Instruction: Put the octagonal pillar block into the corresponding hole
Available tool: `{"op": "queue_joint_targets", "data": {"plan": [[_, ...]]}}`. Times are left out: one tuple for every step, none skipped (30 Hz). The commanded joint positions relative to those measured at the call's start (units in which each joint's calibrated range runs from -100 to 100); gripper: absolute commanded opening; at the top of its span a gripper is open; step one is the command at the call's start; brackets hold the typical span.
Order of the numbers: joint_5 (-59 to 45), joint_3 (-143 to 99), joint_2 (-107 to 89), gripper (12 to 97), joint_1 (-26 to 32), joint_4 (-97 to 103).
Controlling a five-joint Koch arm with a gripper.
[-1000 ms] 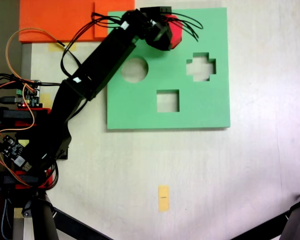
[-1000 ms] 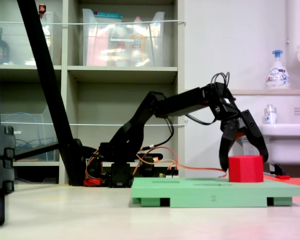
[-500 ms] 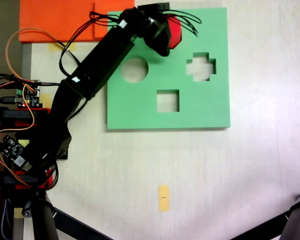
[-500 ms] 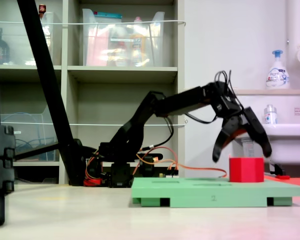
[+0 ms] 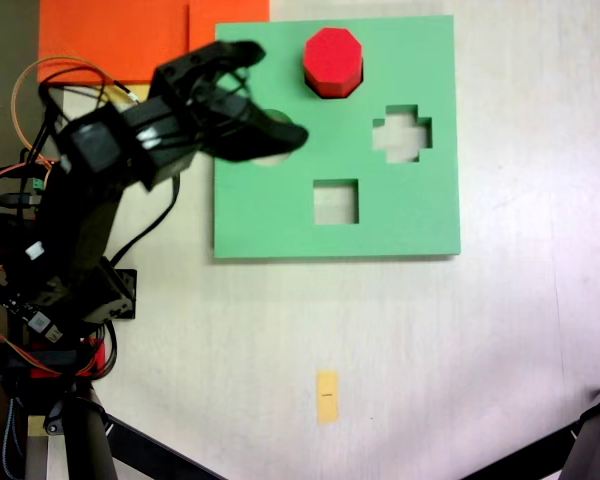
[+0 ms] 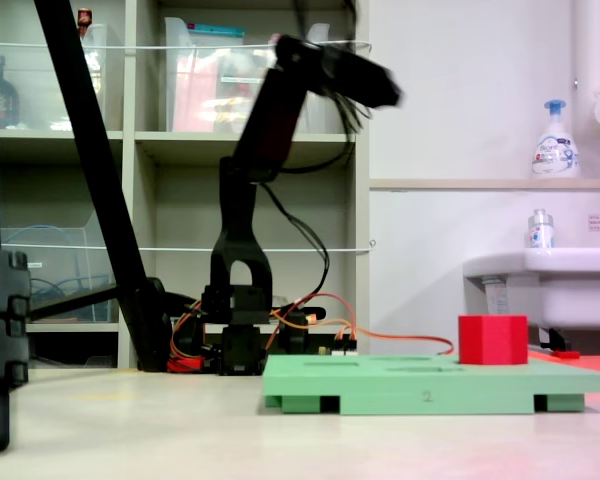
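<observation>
Since the earlier frames the arm has been pulled back and raised, and the gripper (image 5: 272, 100) is now held high above the board, away from the block. Its jaws are seen spread apart from above, with nothing between them. On the pale tabletop (image 5: 500, 340) the green foam board (image 5: 420, 215) is laid flat, an orange sheet (image 5: 110, 35) beside its upper left corner. The octagonal pillar block (image 5: 332, 61) is seated upright in the corresponding hole, its top standing proud (image 6: 492, 339). Shelving (image 6: 180, 150) and a sink (image 6: 540, 285) are seen behind.
</observation>
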Motion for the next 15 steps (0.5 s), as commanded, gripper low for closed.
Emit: {"op": "queue_joint_targets", "data": {"plan": [[-11.72,1.94,-7.13,60.4,-5.52,0.15],[-13.14,1.94,-7.82,60.4,-7.91,0.24],[-13.97,1.94,-7.82,60.3,-10.50,0.34],[-14.36,1.94,-7.68,59.6,-12.94,0.44],[-15.04,1.94,-7.54,56.6,-15.14,0.53],[-15.92,1.84,-6.15,55.5,-16.61,0.53],[-16.65,1.84,-4.33,55.5,-17.78,0.34],[-17.05,-0.36,-3.77,55.5,-18.80,0.53],[-17.63,-5.24,-4.89,55.5,-20.27,1.69],[-17.78,-12.42,-7.96,55.5,-21.73,4.96],[-17.78,-21.79,-13.41,55.5,-22.86,10.74],[-17.97,-32.16,-19.70,55.5,-23.25,18.06],[-18.75,-43.63,-25.70,55.5,-23.39,26.53],[-20.02,-56.89,-33.52,55.4,-23.39,37.32],[-21.54,-68.55,-39.95,55.0,-23.39,47.52]]}}
